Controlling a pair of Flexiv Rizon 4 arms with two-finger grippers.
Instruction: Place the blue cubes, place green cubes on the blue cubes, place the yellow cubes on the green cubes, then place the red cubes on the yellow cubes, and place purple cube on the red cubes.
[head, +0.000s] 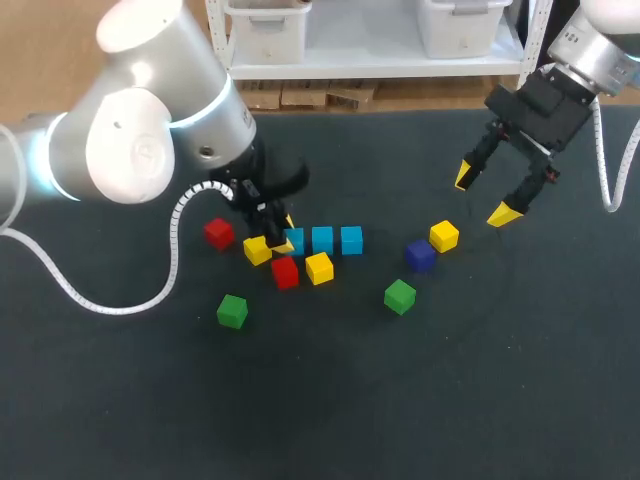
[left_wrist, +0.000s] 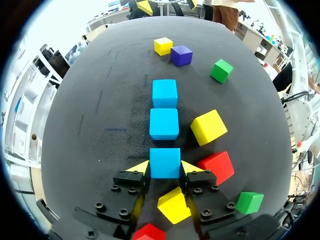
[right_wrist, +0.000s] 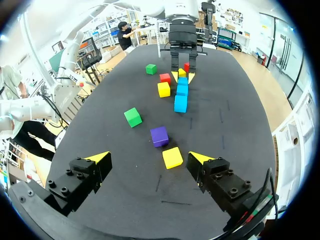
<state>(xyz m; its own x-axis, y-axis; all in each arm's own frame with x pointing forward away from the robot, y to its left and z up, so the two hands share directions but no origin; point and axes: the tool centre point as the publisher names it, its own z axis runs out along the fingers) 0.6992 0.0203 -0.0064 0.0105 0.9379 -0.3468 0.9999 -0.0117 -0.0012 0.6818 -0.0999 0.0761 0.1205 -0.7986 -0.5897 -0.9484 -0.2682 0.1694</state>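
Note:
Three blue cubes lie in a row on the dark table. My left gripper is shut on the end blue cube, a yellow tip pressed to each side. The middle blue cube and the far blue cube lie ahead of it in line. A yellow cube and a red cube sit under the left gripper. My right gripper hangs open above the table's right side. Ahead of it lie a yellow cube and the purple cube.
Loose cubes lie around the row: a red one, a red one, a yellow one, a green one and a green one. The left arm's white cable trails over the table at the left.

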